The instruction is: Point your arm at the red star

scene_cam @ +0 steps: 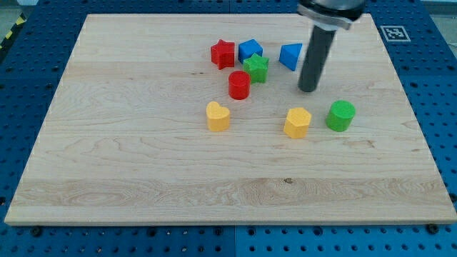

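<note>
The red star [223, 54] lies on the wooden board [128, 143] near the view's top centre. My tip [308, 89] stands to the view's right of it and slightly lower, well apart from it. Between them lie a blue block [250, 50], a green star [256, 68] and a blue triangular block [290, 56]. The tip is just below and right of the blue triangular block, not touching it.
A red cylinder [239, 85] lies below the green star. A yellow heart-like block [218, 116], a yellow hexagonal block [297, 122] and a green cylinder [340, 116] lie in a row lower down. A blue pegboard table [435, 86] surrounds the board.
</note>
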Controlling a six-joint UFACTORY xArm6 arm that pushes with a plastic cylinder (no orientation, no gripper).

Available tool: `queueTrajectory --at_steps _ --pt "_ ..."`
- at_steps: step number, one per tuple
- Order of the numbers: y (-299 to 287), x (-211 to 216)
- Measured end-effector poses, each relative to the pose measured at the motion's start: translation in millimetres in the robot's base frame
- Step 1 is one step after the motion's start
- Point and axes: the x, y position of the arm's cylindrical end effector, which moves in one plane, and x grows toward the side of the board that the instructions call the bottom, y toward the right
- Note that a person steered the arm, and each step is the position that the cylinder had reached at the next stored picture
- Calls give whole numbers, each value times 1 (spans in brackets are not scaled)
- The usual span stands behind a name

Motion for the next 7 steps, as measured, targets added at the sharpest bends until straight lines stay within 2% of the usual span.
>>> queueTrajectory --at_steps 2,3,5,6,7 --pt "-35 0" --pt "-16 0" --pt "92 -8" --pt "114 -51" --pt "106 -106"
